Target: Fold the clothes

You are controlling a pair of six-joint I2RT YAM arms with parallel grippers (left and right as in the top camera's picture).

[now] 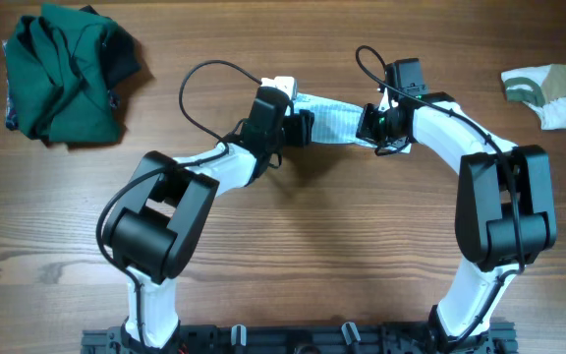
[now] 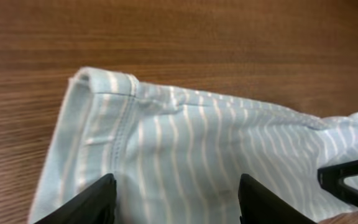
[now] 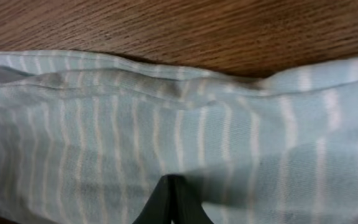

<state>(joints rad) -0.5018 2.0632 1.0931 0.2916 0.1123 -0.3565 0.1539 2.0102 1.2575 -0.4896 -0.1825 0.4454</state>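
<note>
Striped garment (image 1: 334, 120), left pincer (image 2: 176, 200) wide open over it (cloth in the gap), right pincer (image 3: 173, 198) clamped on it.

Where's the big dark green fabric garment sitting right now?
In the overhead view, the crumpled dark green fabric garment lies at the far left corner of the wooden table, well apart from the pale blue-and-white striped cloth.
</note>
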